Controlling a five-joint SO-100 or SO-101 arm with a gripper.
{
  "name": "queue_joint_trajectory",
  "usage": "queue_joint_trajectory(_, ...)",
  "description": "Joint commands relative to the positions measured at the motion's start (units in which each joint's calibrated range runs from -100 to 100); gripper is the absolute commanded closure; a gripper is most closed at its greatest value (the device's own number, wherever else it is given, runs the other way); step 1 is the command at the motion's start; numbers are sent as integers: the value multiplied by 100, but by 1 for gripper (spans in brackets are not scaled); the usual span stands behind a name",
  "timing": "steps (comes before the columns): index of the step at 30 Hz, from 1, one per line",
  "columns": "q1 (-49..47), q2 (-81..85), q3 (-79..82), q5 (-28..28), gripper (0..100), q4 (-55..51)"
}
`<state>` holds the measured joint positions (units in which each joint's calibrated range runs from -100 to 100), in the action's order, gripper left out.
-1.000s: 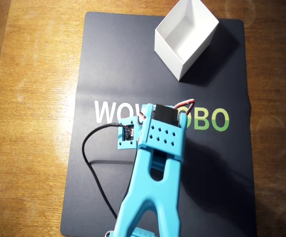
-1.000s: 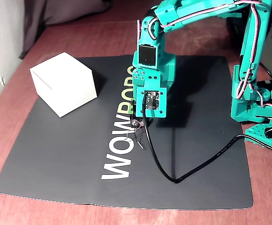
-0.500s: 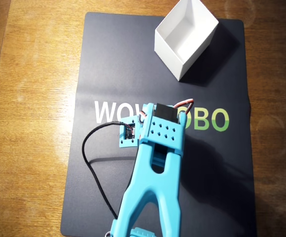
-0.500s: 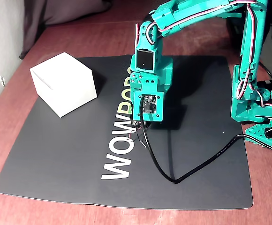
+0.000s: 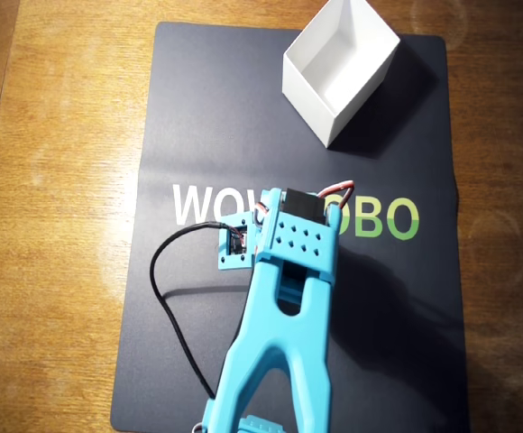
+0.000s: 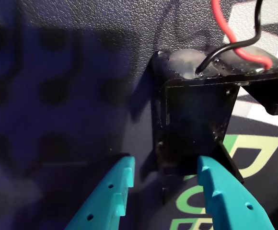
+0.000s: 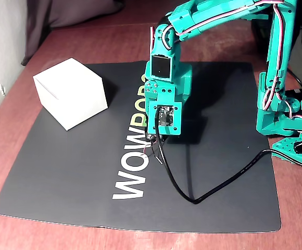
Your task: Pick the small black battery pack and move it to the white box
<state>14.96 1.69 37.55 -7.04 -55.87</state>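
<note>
In the wrist view the small black battery pack (image 6: 191,120) lies on the dark mat, its red and black wires (image 6: 227,36) running off the top edge. My gripper (image 6: 167,165) is open, its teal fingertips (image 6: 122,175) straddling the pack's near end. The right finger sits against the pack and a gap remains on the left. In the fixed view the gripper (image 7: 153,138) is down at the mat by the lettering, with the thin wires (image 7: 151,153) showing just below it. In the overhead view the arm hides the pack. The white box (image 5: 338,68) stands open-topped at the mat's far corner, apart from the gripper.
A black mat (image 5: 198,108) with WOWROBO lettering covers the wooden table (image 5: 54,180). A black cable (image 5: 167,298) loops out to the left of the arm in the overhead view. The arm's base (image 7: 281,114) stands at the right in the fixed view.
The arm dropped lower toward the mat between one second and half a second ago. Since then nothing has visibly moved.
</note>
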Motion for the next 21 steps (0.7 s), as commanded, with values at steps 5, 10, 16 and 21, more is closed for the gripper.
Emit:
queue_joint_trajectory(5, 35, 37, -49, -27, 87, 13)
queue_joint_trajectory(10, 47, 45, -49, -27, 90, -14)
queue_joint_trajectory(16, 270, 45, -49, -27, 90, -31)
queue_joint_trajectory(21, 457, 28, -49, -27, 90, -31)
